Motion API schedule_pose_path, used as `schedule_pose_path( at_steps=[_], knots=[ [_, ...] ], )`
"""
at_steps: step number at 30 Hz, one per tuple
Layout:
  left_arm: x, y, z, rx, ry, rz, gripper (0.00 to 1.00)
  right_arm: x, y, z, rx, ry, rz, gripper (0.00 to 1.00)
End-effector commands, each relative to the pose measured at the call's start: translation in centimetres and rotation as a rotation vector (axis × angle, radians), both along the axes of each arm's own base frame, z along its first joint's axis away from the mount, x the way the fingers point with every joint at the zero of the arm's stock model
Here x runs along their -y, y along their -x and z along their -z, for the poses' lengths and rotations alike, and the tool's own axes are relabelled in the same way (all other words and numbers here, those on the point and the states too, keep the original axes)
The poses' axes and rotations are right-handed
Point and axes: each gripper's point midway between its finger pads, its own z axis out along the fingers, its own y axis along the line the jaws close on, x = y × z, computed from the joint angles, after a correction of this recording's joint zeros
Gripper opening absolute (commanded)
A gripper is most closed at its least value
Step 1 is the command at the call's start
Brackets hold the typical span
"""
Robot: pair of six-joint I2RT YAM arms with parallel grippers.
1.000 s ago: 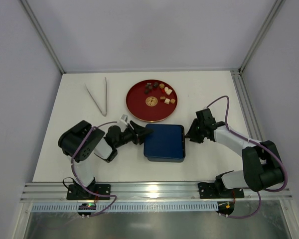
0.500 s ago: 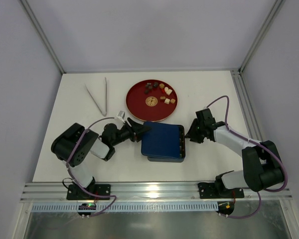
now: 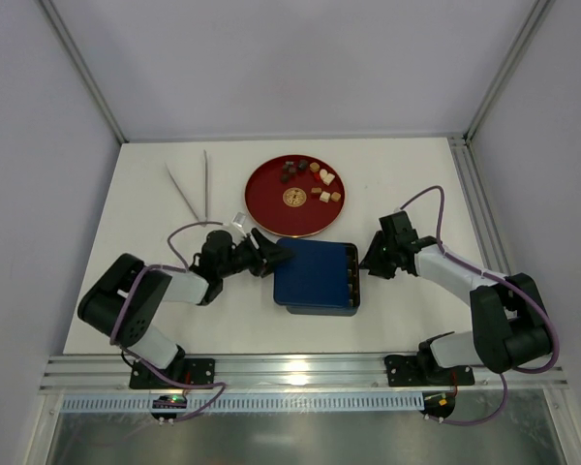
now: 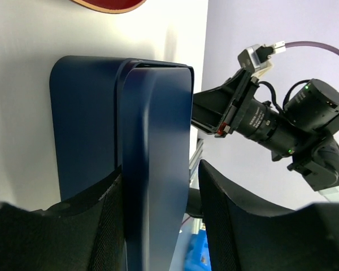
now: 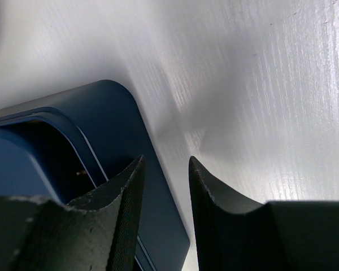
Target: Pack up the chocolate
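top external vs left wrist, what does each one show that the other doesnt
Only top external: the chocolate on the red plate, the tongs, and dark tray compartments exposed at the navy lid's right edge. Only left wrist: a close look at the left gripper holding that lid's edge. Both: the lid, the box base under it, some of the plate, and the right arm.
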Motion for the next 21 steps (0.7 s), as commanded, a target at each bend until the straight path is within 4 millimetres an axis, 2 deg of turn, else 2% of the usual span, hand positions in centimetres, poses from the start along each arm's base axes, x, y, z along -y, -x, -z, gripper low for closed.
schedule_pose_path(
  at_steps=[1,6,11,21],
  knots=[
    [-0.4,-0.2,0.3,0.009,-0.093,0.017,0.49,-0.5,-1.7,-1.7,0.079,-0.001,-0.013,0.39],
    [-0.6,-0.4,0.9,-0.010,-0.153,0.022,0.49,-0.6,-1.6,-1.6,0.078,-0.001,-0.017,0.39],
    [-1.4,0.0,2.8,-0.074,-0.236,0.016,0.48,-0.6,-1.4,-1.4,0.068,0.001,-0.019,0.39],
    [-1.8,-0.4,2.2,-0.045,-0.290,0.012,0.53,-0.8,-1.5,-1.2,0.068,-0.002,-0.024,0.39]
  ],
)
